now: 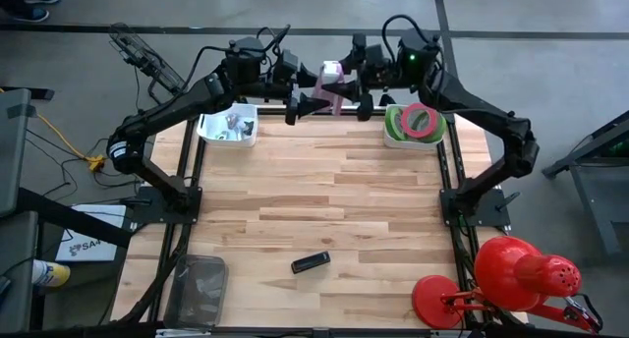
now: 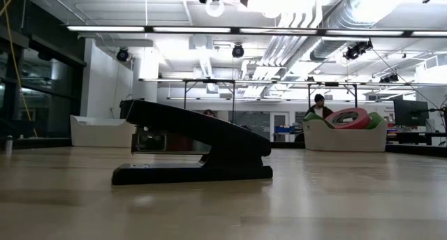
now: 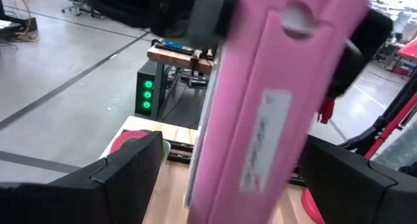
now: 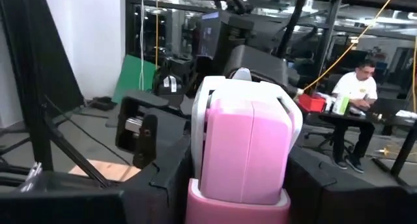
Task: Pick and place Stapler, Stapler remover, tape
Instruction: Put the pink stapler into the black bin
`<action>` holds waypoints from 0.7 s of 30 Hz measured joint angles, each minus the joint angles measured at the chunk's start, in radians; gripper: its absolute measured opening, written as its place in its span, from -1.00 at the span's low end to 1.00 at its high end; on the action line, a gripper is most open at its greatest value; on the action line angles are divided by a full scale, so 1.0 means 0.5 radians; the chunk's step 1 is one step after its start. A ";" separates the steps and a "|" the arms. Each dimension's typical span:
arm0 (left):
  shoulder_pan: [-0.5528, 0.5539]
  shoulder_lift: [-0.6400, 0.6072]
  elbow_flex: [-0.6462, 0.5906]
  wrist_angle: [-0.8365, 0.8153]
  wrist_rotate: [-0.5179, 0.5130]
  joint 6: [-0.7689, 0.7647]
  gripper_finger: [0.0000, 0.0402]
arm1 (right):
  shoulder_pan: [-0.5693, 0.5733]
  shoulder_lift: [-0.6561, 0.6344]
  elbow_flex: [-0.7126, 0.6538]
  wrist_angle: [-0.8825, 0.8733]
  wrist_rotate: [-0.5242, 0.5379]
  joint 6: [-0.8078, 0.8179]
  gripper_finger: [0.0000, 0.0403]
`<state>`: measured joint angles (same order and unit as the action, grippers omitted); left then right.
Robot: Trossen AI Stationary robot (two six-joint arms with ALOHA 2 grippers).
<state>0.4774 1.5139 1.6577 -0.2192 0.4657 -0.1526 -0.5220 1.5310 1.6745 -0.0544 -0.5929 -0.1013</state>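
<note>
A pink stapler (image 1: 332, 83) is held high over the table's far edge, between both grippers. My right gripper (image 4: 241, 185) is shut on it. My left gripper (image 3: 234, 178) is open, one finger on either side of the pink stapler (image 3: 260, 120), with a gap showing at one finger. A black stapler (image 1: 311, 262) rests on its base on the near part of the table, large in the low view (image 2: 192, 153). Red and green tape rolls (image 1: 417, 120) lie in a white bin (image 1: 438, 140) at far right. My right gripper pinches the pink stapler between its two fingers, one finger (image 4: 166, 172) on each long side near the stapler's end (image 4: 244, 146). The fingers lie roughly level and across the stapler's length. The stapler is lifted clear of the table.
A second white bin (image 1: 228, 127) with small items stands at far left. A clear container (image 1: 197, 284) sits at the near left corner and a red lamp (image 1: 511, 274) at the near right. Bare wood lies across the table's middle (image 1: 324, 191).
</note>
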 joint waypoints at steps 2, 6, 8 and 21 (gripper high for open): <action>0.000 0.000 0.000 -0.001 0.007 -0.018 0.68 | 0.005 0.012 0.000 0.030 0.004 0.038 -0.19; 0.000 0.000 0.000 -0.001 0.010 -0.019 0.68 | 0.001 0.024 0.000 0.085 0.016 0.053 -0.19; 0.000 0.000 0.000 -0.001 0.039 -0.019 0.68 | 0.001 0.025 0.000 0.125 0.043 0.056 -0.19; 0.000 0.000 0.000 -0.009 0.045 -0.026 0.68 | 0.052 0.102 0.000 0.385 0.055 0.154 -0.19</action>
<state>0.4774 1.5139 1.6577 -0.2238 0.4881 -0.1658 -0.4962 1.5818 1.6745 0.1379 -0.5653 -0.0241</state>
